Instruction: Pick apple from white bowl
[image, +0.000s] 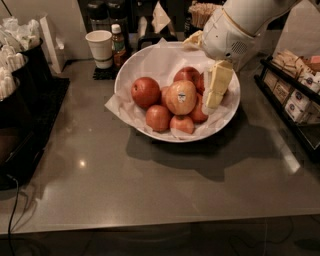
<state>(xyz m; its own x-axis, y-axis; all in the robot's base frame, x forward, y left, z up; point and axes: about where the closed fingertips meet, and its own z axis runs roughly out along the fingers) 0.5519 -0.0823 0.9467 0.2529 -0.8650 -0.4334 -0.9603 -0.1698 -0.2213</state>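
The apple (181, 97), the largest one, pale yellowish-orange with a small white-and-blue sticker, lies on top of the pile in the middle of the white bowl (226, 118). The bowl is wide, shallow and lined with crinkled white paper. My gripper (211, 102) hangs from the white arm at the upper right and reaches down into the bowl's right side. It sits just to the right of the apple, over the red apples there, and it holds nothing that I can see.
Smaller red apples (145, 91) surround the big one. A paper cup (99, 47) and a small bottle (118, 42) stand behind the bowl on the left. A black rack of packets (292, 97) lines the right edge, and black holders (20, 95) line the left.
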